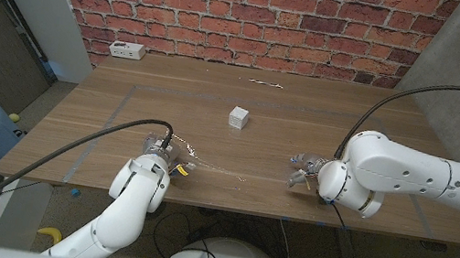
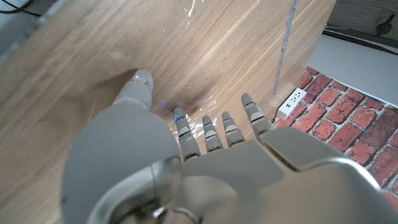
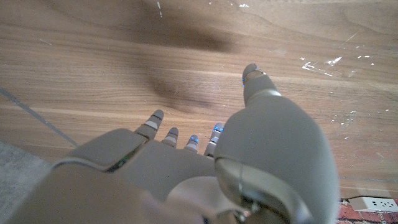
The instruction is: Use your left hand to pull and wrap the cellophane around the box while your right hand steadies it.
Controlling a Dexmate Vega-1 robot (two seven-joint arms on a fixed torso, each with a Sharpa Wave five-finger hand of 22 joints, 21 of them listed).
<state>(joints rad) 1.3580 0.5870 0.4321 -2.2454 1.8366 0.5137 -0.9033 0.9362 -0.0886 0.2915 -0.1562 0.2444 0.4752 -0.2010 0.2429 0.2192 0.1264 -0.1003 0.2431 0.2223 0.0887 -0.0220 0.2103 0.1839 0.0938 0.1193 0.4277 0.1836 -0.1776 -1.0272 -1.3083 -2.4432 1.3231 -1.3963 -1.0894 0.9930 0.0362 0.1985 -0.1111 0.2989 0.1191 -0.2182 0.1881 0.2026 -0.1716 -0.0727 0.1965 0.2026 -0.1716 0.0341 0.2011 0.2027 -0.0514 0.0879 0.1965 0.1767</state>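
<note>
While the small white box (image 1: 238,117) sat mid-table, one corner turned toward the robot and no side plainly longer, a clear cellophane (image 1: 210,168) sheet lay flat near the front edge, stretching sideways between the hands. The left hand (image 1: 161,154) rested on the sheet's end, fingers (image 2: 214,134) apart, gripping nothing. The right hand (image 1: 306,172) hovered spread, empty. A white power strip (image 1: 126,50) lay far back left, well apart.

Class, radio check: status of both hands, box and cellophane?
Left hand on cellophane, grip unclear. Right hand open, off the box. Nothing in the way.
</note>
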